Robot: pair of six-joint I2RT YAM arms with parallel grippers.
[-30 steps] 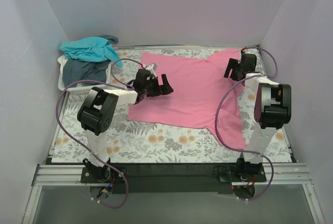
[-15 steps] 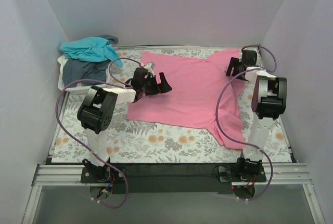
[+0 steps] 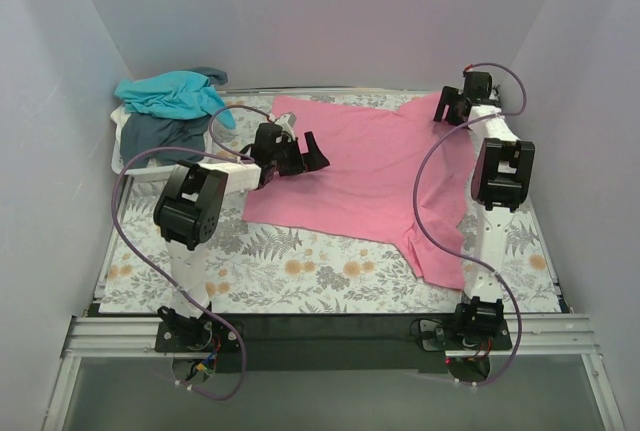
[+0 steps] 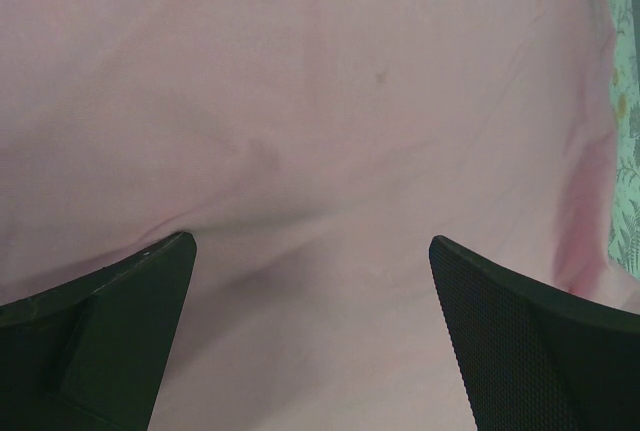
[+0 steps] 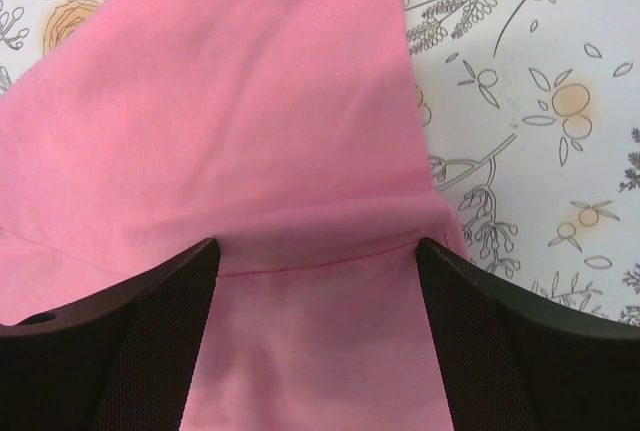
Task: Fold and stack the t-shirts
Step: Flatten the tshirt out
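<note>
The pink t-shirt (image 3: 365,176) lies spread on the floral table, one sleeve trailing to the near right. My left gripper (image 3: 310,154) is open just above its left part; in the left wrist view (image 4: 310,241) pink cloth (image 4: 320,101) fills the frame and nothing is between the fingers. My right gripper (image 3: 445,111) is open over the far right sleeve; the right wrist view (image 5: 315,243) shows a hemmed fold of pink cloth (image 5: 300,131) between the spread fingers. The teal t-shirt (image 3: 170,91) and the grey-blue t-shirt (image 3: 160,136) lie heaped at the far left.
A white basket (image 3: 117,159) holds the teal and grey-blue shirts at the far left corner. The floral tablecloth (image 3: 300,276) shows in front of the pink shirt and beside the sleeve (image 5: 540,101). Grey walls close in the back and both sides.
My right gripper has moved toward the far right corner, onto the far sleeve. My left gripper has moved slightly farther back. The pink shirt's near right part has shifted a little.
</note>
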